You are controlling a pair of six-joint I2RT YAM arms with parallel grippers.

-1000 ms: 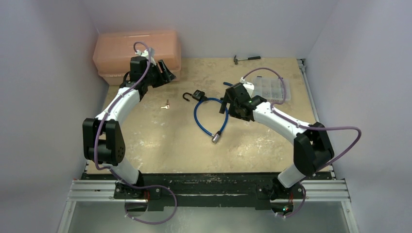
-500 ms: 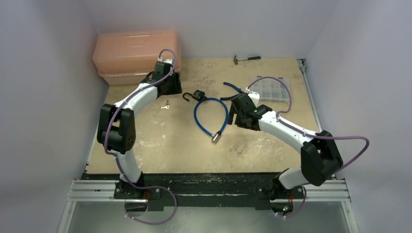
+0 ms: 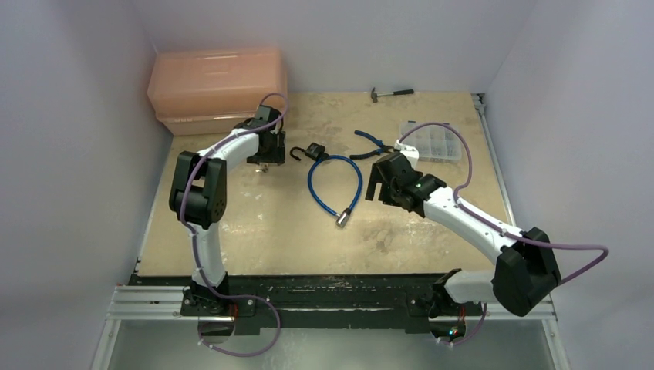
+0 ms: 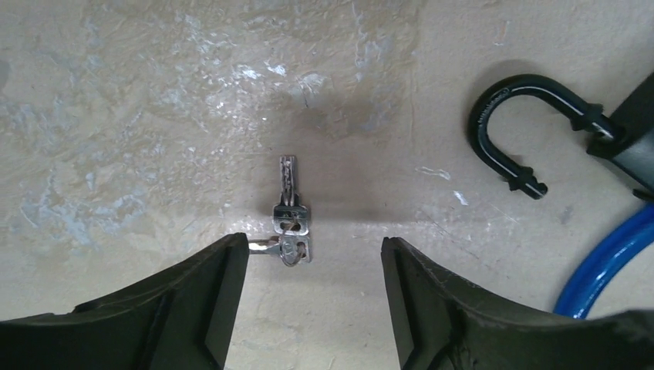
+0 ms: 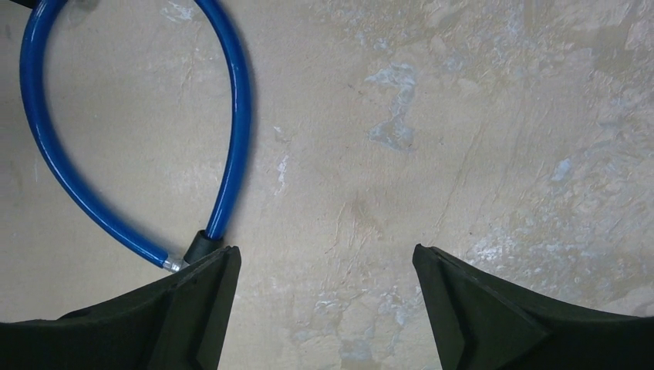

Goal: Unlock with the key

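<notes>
Two tiny silver keys (image 4: 291,220) on one ring lie flat on the table; one points away from me, the other points left under my left finger. My left gripper (image 4: 315,243) hovers open just over them, a finger on each side, gripping nothing. In the top view the left gripper (image 3: 264,156) all but covers the keys. The black padlock (image 3: 314,150) lies to their right with its shackle (image 4: 501,127) swung out, on the blue cable (image 3: 333,183). My right gripper (image 3: 376,183) stands open over bare table, beside the cable's end (image 5: 197,247).
An orange plastic box (image 3: 216,89) fills the back left corner. Blue-handled pliers (image 3: 372,143) and a clear parts organiser (image 3: 433,143) lie behind the right arm. A small hammer (image 3: 391,93) rests at the far edge. White walls close in three sides.
The left arm has come down from beside the orange box, ending over the keys. The right arm has drawn back to the right, away from the padlock.
</notes>
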